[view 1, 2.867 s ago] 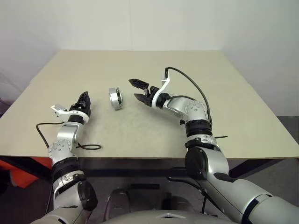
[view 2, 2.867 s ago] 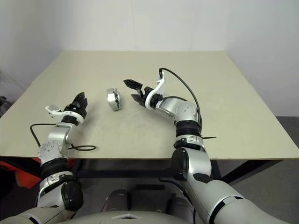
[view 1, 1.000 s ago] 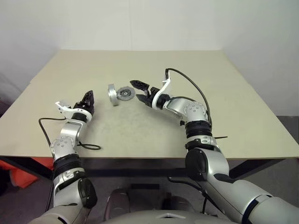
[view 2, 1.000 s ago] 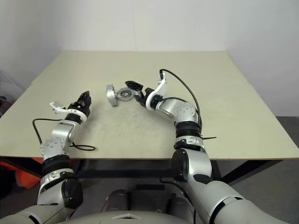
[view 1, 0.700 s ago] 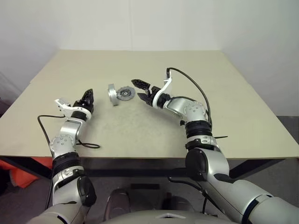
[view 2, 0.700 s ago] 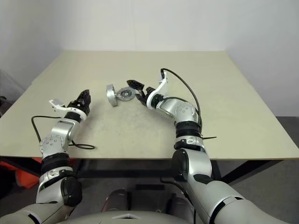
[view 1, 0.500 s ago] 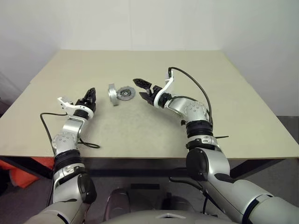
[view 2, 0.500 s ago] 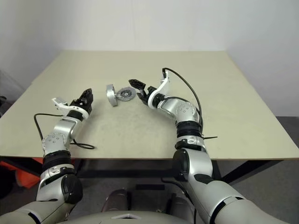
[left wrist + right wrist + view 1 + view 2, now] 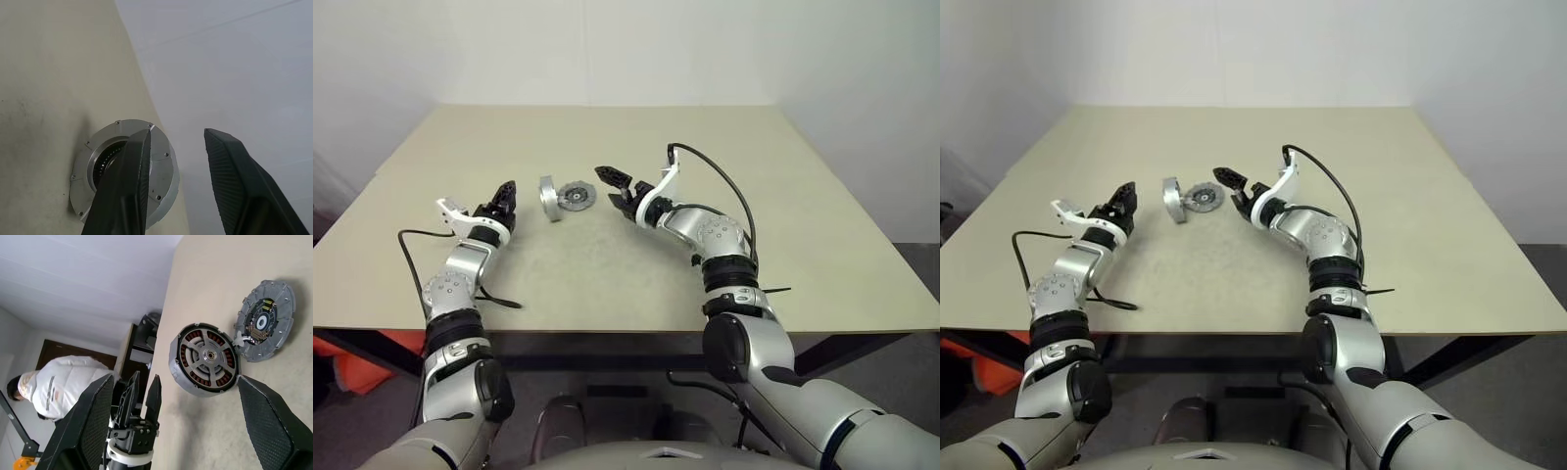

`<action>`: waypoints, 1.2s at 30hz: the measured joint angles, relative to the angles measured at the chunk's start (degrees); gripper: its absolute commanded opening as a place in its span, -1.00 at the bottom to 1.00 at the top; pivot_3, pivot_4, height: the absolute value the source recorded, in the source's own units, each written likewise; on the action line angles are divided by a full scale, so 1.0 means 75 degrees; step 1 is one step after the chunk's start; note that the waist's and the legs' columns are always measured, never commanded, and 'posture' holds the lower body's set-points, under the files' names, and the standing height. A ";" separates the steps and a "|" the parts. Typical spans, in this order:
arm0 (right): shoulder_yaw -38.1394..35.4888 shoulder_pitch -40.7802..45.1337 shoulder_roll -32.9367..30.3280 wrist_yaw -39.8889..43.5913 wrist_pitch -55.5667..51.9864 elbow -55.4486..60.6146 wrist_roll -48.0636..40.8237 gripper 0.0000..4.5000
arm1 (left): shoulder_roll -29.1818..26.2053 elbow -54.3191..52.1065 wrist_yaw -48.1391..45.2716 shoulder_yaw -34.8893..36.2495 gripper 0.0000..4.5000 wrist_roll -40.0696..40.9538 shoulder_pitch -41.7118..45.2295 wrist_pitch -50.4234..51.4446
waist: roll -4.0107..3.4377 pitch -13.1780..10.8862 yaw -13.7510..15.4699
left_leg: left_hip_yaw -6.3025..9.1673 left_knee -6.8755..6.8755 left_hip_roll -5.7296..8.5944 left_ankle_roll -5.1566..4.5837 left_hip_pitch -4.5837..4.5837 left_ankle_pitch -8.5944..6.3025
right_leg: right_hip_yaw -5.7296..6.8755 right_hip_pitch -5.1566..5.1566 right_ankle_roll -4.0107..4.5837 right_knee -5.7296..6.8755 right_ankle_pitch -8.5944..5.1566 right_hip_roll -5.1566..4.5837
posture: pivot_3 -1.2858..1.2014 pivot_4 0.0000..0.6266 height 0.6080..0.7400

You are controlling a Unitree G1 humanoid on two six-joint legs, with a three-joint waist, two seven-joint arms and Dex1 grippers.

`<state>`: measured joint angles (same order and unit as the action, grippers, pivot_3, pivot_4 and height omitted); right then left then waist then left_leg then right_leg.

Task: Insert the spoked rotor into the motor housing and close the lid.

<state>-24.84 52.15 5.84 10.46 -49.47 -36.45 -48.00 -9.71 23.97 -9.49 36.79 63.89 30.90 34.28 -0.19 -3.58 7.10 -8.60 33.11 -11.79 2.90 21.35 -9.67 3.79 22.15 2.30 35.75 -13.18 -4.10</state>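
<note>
The motor housing (image 9: 547,198) is carried by the desk (image 9: 754,196), left of the desk's middle and well clear of every edge; it is stood on its rim rather than laid flat, with its open face turned toward the desk's right edge.

The right gripper (image 9: 605,183) is held just above the desk, near the housing on its open side; its two fingers are spread wide, and nothing is held between them. The left gripper (image 9: 506,192) is held on the other side, toward the desk's left edge and pointed past the housing toward the desk's far edge; its fingers are parted only partway, and nothing is gripped.

The lid (image 9: 576,195) is found just beside the housing's open face, between the housing and the right gripper; its inner side is shown to the right wrist camera, and its notched edge seems to touch the housing's rim, though contact cannot be made out for certain.

The spoked rotor (image 9: 195,357) is judged to be already seated; silvery spokes and a hub are seen inside the housing, with copper-brown windings showing through the gaps.

The insertion is therefore taken as done, as far as can be seen; the closing is left, the lid not yet being set over the open face.
</note>
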 measured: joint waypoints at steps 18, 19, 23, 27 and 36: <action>0.0100 -0.0034 -0.0135 0.0239 0.0392 -0.0371 0.0382 1.00 | -0.0013 -0.0884 0.0360 0.0150 -0.20 0.0107 -0.0559 0.0174 | 0.0002 0.0000 0.0000 | 0.0000 0.0000 0.0000 0.0000 -0.0001 0.0000 | 0.0000 0.0000 0.0000 0.0000 0.0000 0.0000 | 0.03 -1.00 1.00; 0.0103 -0.0034 -0.0135 0.0251 0.0408 -0.0415 0.0398 1.00 | -0.0013 -0.0884 0.0360 0.0139 -0.20 0.0106 -0.0558 0.0175 | 0.0002 0.0000 -0.0001 | 0.0000 0.0000 0.0000 0.0000 0.0000 0.0000 | 0.0000 0.0000 0.0000 0.0001 0.0000 0.0000 | 0.03 -1.00 1.00; 0.0109 -0.0032 -0.0144 0.0307 0.0424 -0.0439 0.0438 1.00 | -0.0013 -0.0883 0.0351 0.0098 -0.20 0.0101 -0.0554 0.0175 | 0.0002 0.0000 0.0000 | 0.0000 0.0000 0.0000 0.0000 0.0000 0.0000 | 0.0000 0.0000 0.0000 0.0000 -0.0001 0.0000 | 0.03 -1.00 1.00; 0.0109 -0.0032 -0.0172 0.0312 0.0423 -0.0439 0.0476 1.00 | -0.0013 -0.0882 0.0325 0.0042 -0.20 0.0077 -0.0539 0.0167 | 0.0002 0.0000 0.0000 | 0.0000 0.0000 0.0000 0.0000 -0.0001 0.0000 | 0.0000 0.0000 0.0001 0.0001 -0.0001 0.0000 | 0.03 -1.00 1.00; 0.0116 -0.0032 -0.0185 0.0313 0.0416 -0.0439 0.0547 1.00 | 0.0016 -0.0878 0.0300 -0.0002 -0.20 0.0024 -0.0536 0.0154 | 0.0002 0.0000 0.0000 | 0.0000 0.0000 0.0000 0.0000 -0.0001 0.0000 | 0.0000 0.0000 0.0001 0.0000 0.0000 0.0000 | 0.03 -1.00 1.00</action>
<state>-23.98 51.91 4.46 12.81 -46.35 -39.74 -43.90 -9.58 17.39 -7.24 36.78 64.07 26.88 35.44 -0.18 -3.58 7.10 -8.60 33.11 -11.79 2.90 21.34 -9.66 3.78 22.15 2.31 35.75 -13.19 -4.10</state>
